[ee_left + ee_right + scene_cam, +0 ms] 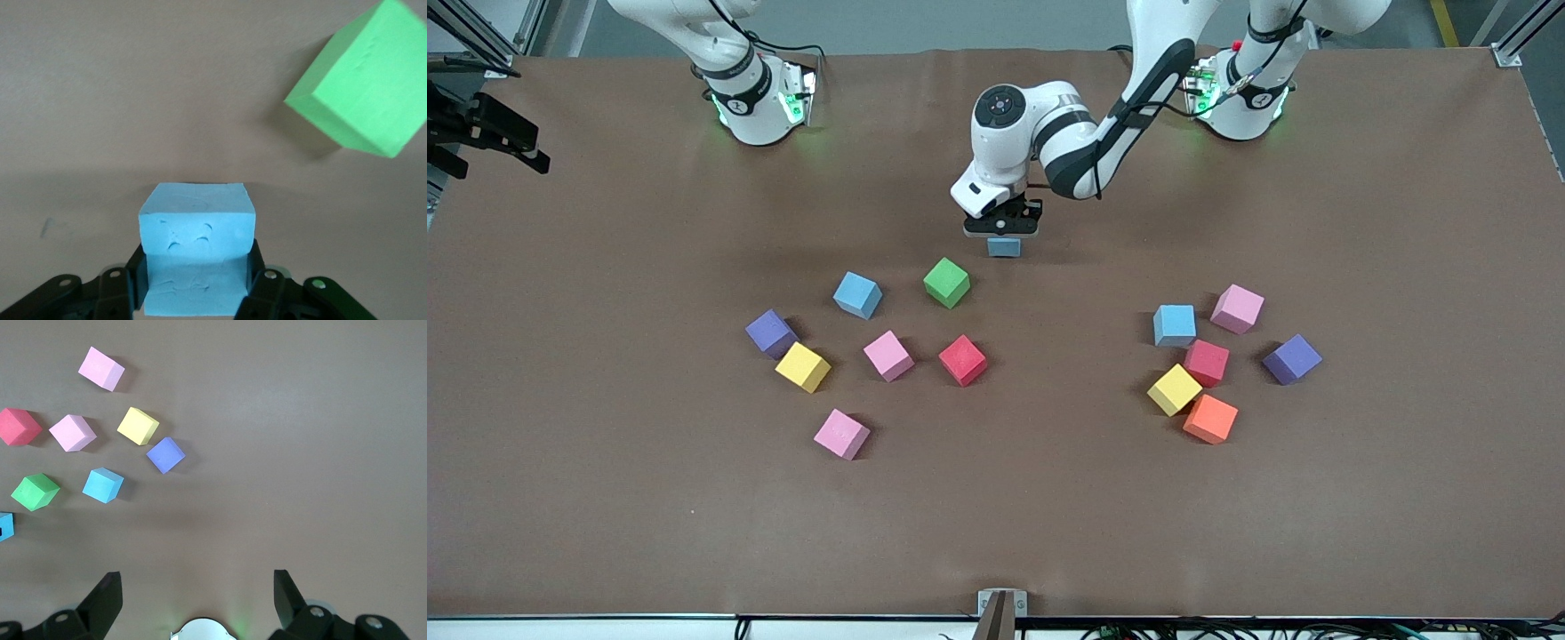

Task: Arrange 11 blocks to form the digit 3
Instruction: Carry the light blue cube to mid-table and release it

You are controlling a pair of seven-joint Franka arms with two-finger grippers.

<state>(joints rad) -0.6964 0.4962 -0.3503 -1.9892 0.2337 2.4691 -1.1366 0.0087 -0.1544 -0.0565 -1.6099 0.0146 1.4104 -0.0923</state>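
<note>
now the left gripper (1003, 233) is clamping a light blue block (197, 257) low over the table, just beside the green block (946, 282). it is best lowering it squarely before letting go. the right gripper (197, 595) is waiting, jaws wide.

Bare table (1049, 373) separates the two block clusters. A green block (946, 282) sits near the left gripper (1003, 233).

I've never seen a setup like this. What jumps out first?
The left gripper grips a light blue block at the brown table's middle, beside a green block. Nearer the camera, colourful blocks lie in two loose clusters, one toward each arm's end. The right gripper waits open, high over the table.
</note>
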